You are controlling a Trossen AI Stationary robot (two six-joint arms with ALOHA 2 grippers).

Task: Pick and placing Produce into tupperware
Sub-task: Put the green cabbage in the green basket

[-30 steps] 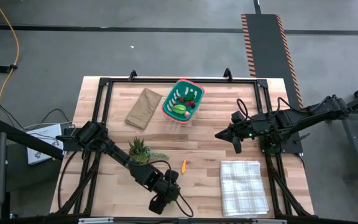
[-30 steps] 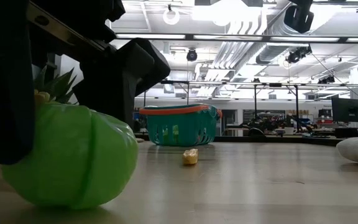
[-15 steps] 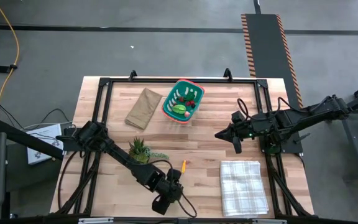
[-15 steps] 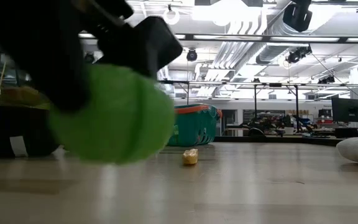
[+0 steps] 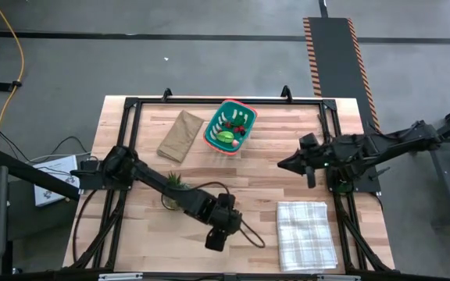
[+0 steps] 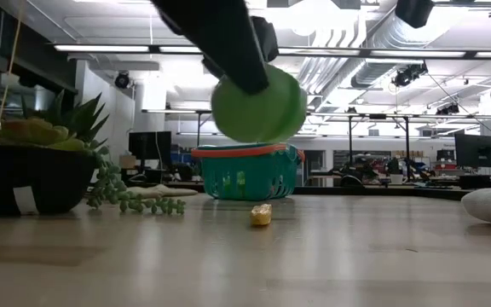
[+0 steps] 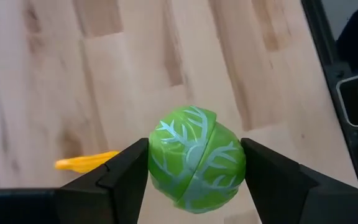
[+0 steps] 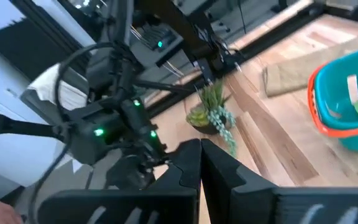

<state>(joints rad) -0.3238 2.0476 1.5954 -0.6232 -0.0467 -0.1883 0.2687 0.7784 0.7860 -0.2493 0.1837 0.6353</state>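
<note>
My left gripper (image 7: 194,171) is shut on a round green toy cabbage (image 7: 196,158) with pale veins, above the table's near middle (image 5: 225,207); in the low view the cabbage (image 6: 258,104) hangs in the air. A small yellow piece (image 6: 262,215) lies on the table under it. The teal tupperware (image 5: 230,126) with an orange-red rim stands at the far middle with green and red produce (image 5: 226,136) inside. My right gripper (image 5: 282,165) is shut on nothing, up above the table's right half. My left gripper pinches the cabbage between its two fingers, one finger (image 7: 126,174) on each opposite side of the ball (image 7: 157,165). The fingers slant down from the table's near left side. The cabbage is lifted clear of the table.
A potted plant (image 5: 175,187) with a trailing sprig stands left of my left gripper. A flat brown paper bag (image 5: 180,135) lies left of the tupperware. A checked cloth (image 5: 307,234) lies at the near right. A black frame (image 5: 131,105) runs along the table's edges.
My left gripper has risen with the cabbage and gone toward the table's right and far side. The cabbage, which rested on the table near the front edge, is now lifted clear. My right gripper has drawn back a little toward the right edge.
</note>
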